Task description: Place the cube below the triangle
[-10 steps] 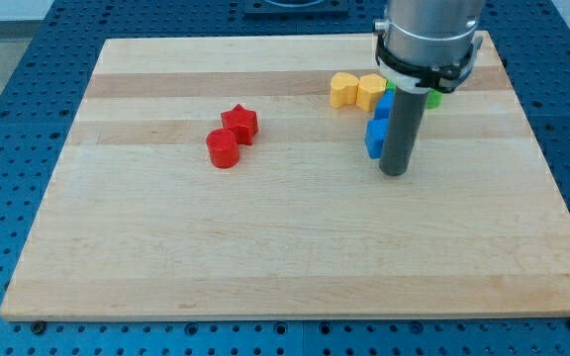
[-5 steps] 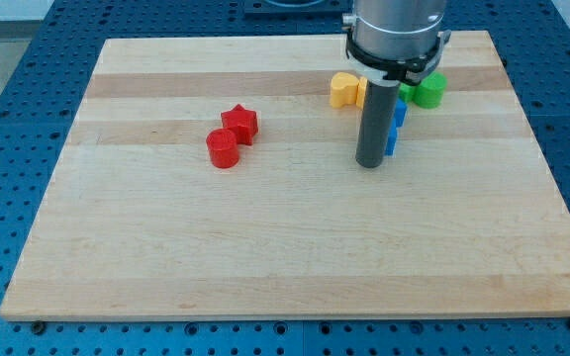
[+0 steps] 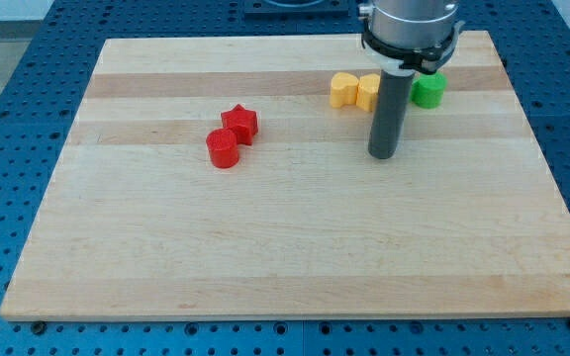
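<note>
My tip [image 3: 383,155] rests on the wooden board [image 3: 265,257] right of centre, just below the cluster of blocks at the view's top right. No blue block shows now; the rod covers the spot where the blue blocks stood in the earlier frames. A yellow heart-shaped block [image 3: 341,90] and a second yellow block [image 3: 367,91] sit just left of the rod. A green block [image 3: 427,90] sits just right of it.
A red star [image 3: 239,123] and a red cylinder [image 3: 223,148] touch each other left of centre, far from my tip. The arm's wide grey body [image 3: 410,30] hangs over the board's top edge.
The rod swung left, then slightly back right. The blue blocks showed left of the rod, then at its right edge, and are now hidden behind it.
</note>
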Motion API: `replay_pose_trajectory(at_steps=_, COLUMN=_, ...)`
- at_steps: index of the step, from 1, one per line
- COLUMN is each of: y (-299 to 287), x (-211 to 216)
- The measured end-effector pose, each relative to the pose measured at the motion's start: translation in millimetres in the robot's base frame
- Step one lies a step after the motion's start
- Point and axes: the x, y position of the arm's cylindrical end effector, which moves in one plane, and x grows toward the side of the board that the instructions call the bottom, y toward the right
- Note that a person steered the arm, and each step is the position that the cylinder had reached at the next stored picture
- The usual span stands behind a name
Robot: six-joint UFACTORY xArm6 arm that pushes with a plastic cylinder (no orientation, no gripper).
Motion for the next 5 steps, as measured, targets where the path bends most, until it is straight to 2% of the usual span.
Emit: replay_pose_trajectory(at_steps=5, y=10, x=6)
